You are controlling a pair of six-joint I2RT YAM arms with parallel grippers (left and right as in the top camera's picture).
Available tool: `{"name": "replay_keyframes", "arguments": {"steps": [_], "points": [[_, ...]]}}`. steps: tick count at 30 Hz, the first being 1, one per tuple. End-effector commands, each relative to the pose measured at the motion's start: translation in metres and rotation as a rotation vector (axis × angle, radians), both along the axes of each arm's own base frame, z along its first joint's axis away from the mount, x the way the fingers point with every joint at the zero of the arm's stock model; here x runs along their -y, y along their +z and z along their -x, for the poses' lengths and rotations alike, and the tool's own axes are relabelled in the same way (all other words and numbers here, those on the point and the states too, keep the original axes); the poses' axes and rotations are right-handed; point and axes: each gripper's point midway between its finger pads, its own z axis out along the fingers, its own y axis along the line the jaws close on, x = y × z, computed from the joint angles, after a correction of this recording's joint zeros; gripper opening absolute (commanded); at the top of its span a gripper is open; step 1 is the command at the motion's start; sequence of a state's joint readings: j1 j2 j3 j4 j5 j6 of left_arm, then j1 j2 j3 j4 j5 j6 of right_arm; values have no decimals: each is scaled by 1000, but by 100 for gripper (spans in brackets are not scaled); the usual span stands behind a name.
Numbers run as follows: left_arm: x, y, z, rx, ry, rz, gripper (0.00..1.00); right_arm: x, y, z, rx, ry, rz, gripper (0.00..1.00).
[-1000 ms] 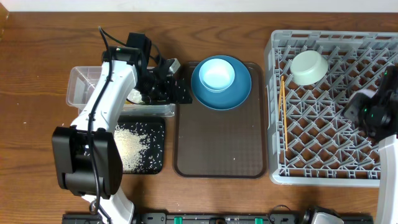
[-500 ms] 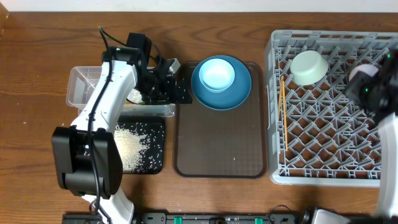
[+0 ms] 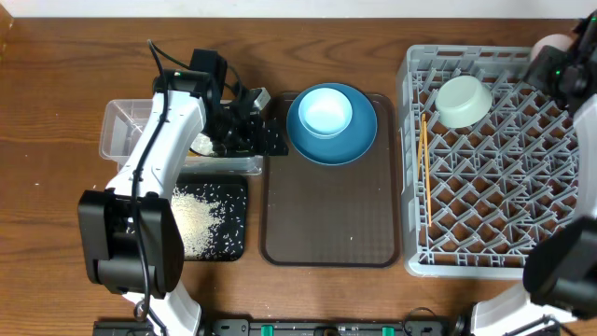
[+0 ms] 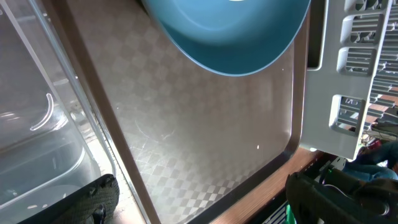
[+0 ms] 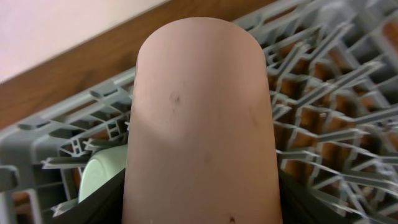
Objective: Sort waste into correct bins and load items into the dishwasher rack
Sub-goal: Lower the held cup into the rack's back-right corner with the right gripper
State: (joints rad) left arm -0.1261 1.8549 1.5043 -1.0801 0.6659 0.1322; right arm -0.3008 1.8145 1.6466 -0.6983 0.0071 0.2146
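Cup (image 5: pixel 202 124), pinched in our right gripper (image 3: pixel 560 58), hangs with the rack (image 3: pixel 485 196) corner below the jaws; left gripper (image 3: pixel 250 129) spread. If we drop it tilted, it may knock the bowl (image 3: pixel 464 101) nearby.

Left arm (image 3: pixel 154 154): long link was cased in a smooth white shell, with a large black boxy joint housing (image 3: pixel 126 243) at one end. A black wrist module (image 3: pixel 207 67) was fitted at the other, with thin black cables (image 3: pixel 154 51) looping from it.

Left gripper (image 3: pixel 270 121): matt black throughout. Its fingers (image 4: pixel 93 200) showed a finely textured black surface.

Right arm (image 3: pixel 588 168): same white shell, joined to a rounded black joint (image 3: pixel 560 271).

Right gripper (image 3: pixel 557 54): black body, with a small green light (image 3: pixel 557 67) showing on it. Finger detail was too dark to tell.
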Motion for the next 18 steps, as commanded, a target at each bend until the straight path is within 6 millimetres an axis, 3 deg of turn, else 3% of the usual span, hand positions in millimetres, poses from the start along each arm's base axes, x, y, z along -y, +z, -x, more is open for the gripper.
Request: {"name": "replay_keyframes", "arguments": {"steps": [1,9,18], "points": [[-5,6,-5,42,-6,-31,89,-2,-21,-9,-29,30,-32,19],[-5,6,-5,42,-6,-31,89,1,-72,-13,-129,24,-66,22],[-5,7,-5,42,-6,-31,89,1,-84,-10,-161,15,-82,22]]}}
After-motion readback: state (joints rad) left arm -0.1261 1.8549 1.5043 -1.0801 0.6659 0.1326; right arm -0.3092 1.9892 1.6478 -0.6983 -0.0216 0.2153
